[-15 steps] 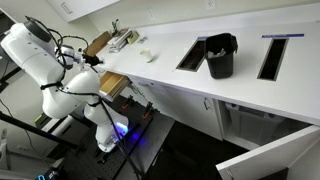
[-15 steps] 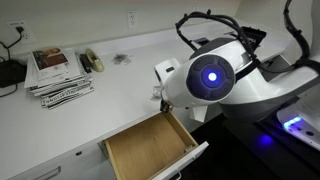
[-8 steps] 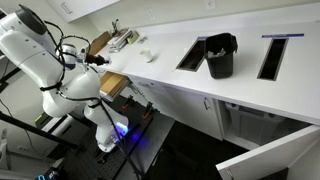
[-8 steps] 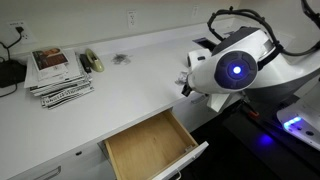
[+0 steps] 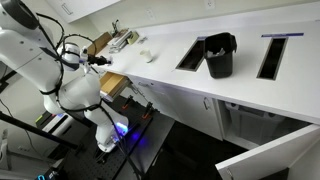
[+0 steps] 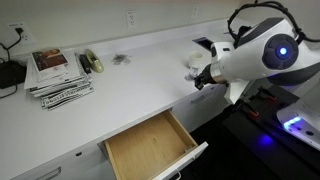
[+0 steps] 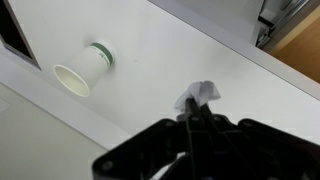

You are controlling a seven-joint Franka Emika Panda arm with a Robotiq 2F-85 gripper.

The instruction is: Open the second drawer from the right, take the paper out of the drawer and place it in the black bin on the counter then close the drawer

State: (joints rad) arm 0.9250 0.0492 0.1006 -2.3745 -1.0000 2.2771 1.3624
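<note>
White paper (image 7: 200,94), black bin (image 5: 221,60), tan drawer (image 6: 150,146)

In the wrist view the gripper (image 7: 196,116) hides the paper's (image 7: 203,93) lower part — the drawer (image 7: 300,45) is cut off at 2 o'clock.

**White arm, black hand**

The arm (image 6: 262,60) is glossy white, built of rounded bulbous segments. A blue light (image 6: 283,48) glows in a round joint cap. Black cables (image 5: 68,45) loop along it. The gripper (image 7: 196,115) is matte black.
</note>
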